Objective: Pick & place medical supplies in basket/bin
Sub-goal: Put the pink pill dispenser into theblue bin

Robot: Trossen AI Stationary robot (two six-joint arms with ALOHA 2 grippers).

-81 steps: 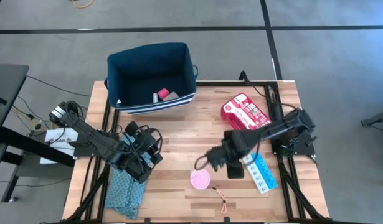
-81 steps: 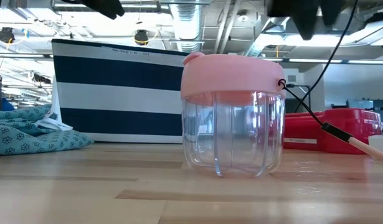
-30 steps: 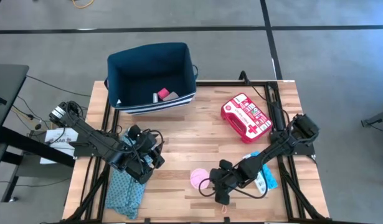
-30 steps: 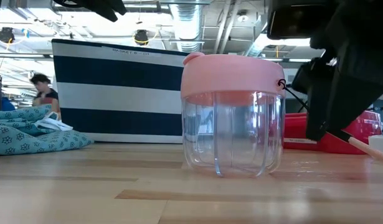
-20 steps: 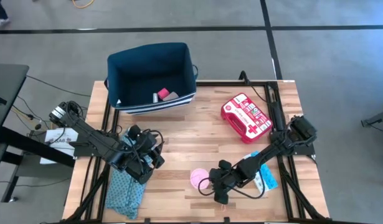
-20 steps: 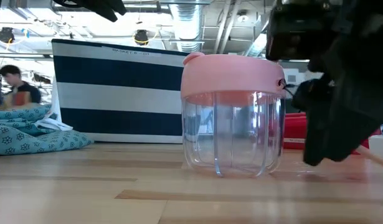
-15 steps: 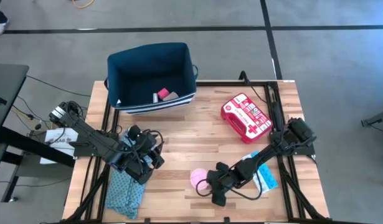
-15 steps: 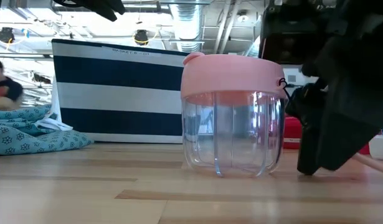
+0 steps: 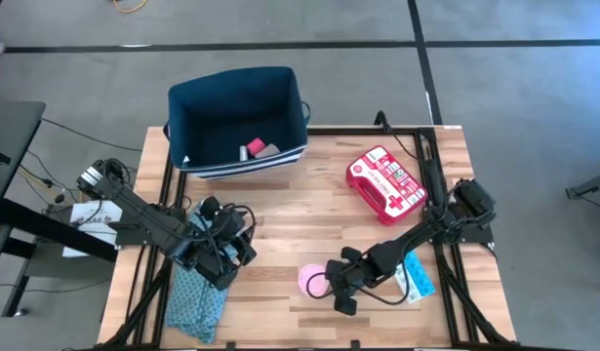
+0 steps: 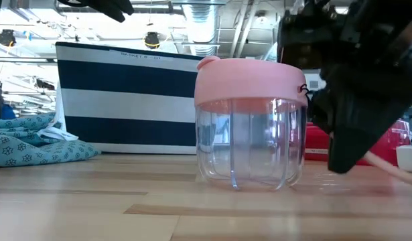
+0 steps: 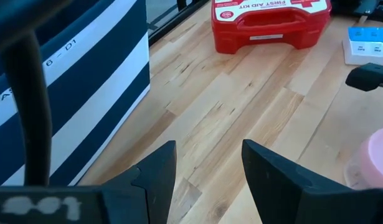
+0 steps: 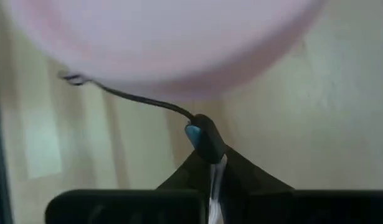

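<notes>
Since a second ago the right gripper (image 9: 341,295) has closed, its fingers now pinched on the strap (image 12: 207,140) tied to the pink-lidded jar (image 9: 314,280) at the near middle of the table (image 9: 300,205); the arm has edged slightly away from the front edge.

Hidden or unclear:
- Jar: beside the right gripper from above; nearly the whole pink lid shows. Low view shows it whole, clear body, pink lid (image 10: 249,79), contents not discernible.
- Strap: thin dark cord with a bead; its far end lost under the lid's edge in the right wrist view.
- Pill strip (image 9: 415,276): blue, half covered by the right arm, near the table's right edge.
- Bin (image 9: 236,122): navy, white-striped base, at the far left of the table; holds a pink block (image 9: 253,147) and a greyish piece beside it, too small to identify.
- Cloth (image 9: 197,297): teal, partly under the left gripper (image 11: 205,167), which hovers with fingers apart, holding nothing.

Writing:
- Red case (image 9: 384,183), far right of table: "FIRST AID KIT" readable in the left wrist view (image 11: 270,17).
- Bin wall (image 11: 73,106): characters ending "6 - D1"; the start is cut off.
</notes>
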